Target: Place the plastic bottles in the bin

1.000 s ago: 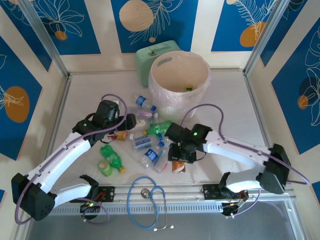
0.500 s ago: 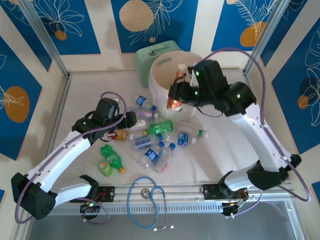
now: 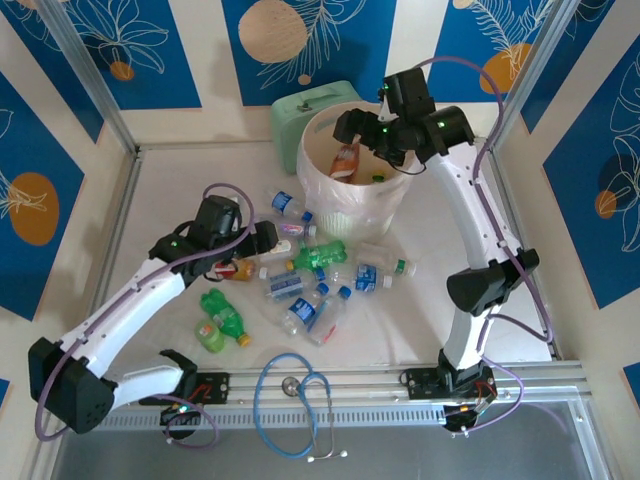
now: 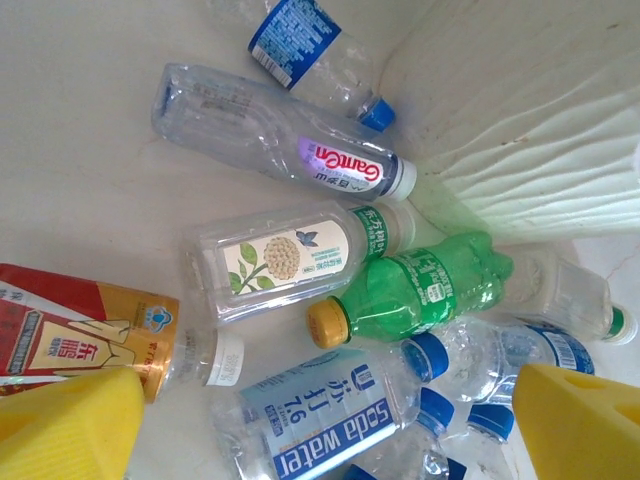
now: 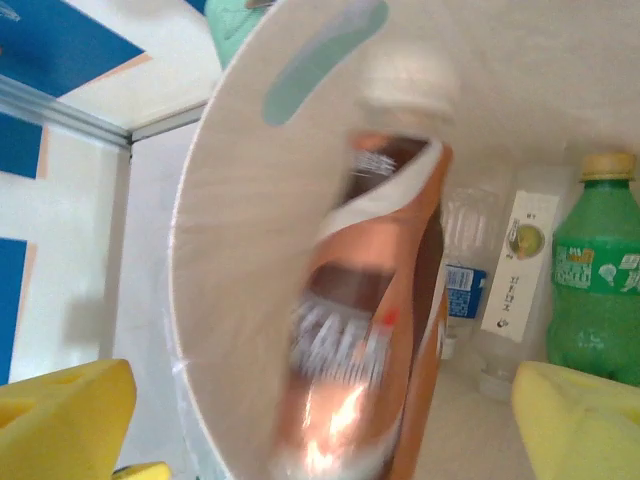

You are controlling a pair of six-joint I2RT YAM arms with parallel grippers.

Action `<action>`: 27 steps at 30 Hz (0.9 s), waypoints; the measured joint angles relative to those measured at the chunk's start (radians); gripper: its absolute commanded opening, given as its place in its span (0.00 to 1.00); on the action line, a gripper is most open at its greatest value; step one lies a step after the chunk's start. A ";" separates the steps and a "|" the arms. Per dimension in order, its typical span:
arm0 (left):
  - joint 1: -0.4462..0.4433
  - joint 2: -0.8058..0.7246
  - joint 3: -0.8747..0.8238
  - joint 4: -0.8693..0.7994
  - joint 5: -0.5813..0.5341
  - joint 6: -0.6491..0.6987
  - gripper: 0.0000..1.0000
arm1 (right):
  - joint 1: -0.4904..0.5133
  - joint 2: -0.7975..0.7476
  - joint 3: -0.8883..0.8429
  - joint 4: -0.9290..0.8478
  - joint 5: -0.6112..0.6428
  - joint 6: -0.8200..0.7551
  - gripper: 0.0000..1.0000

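While the red-brown bottle (image 5: 370,330) shows blurred, seemingly falling, inside the bin (image 3: 322,195) at 12 o'clock on the desk (image 3: 460,290), the right pincer (image 3: 350,133) hangs above the rim with its pads spread wide, gripping nothing. A green bottle (image 5: 590,270) and at least two clear ones (image 5: 518,262) lie on the bin's floor. I judge the job under a third done: roughly a dozen plastic bottles (image 3: 300,272) are left heaped mid-desk. Half a second ago the right pincer held that bottle at the bin's 6 o'clock rim. The left pincer (image 3: 262,238) is open over the heap's 10 o'clock edge and has hardly shifted.
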 measured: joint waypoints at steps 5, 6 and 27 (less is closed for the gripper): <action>0.051 0.041 0.029 -0.032 0.026 -0.013 0.97 | -0.089 0.101 0.345 -0.112 -0.037 0.012 0.99; 0.058 0.047 0.052 -0.044 0.025 -0.006 0.96 | -0.108 0.125 0.427 -0.122 -0.040 0.011 0.99; 0.085 -0.020 0.018 -0.115 0.013 0.072 0.90 | 0.056 -0.742 -0.734 0.108 0.055 -0.017 0.97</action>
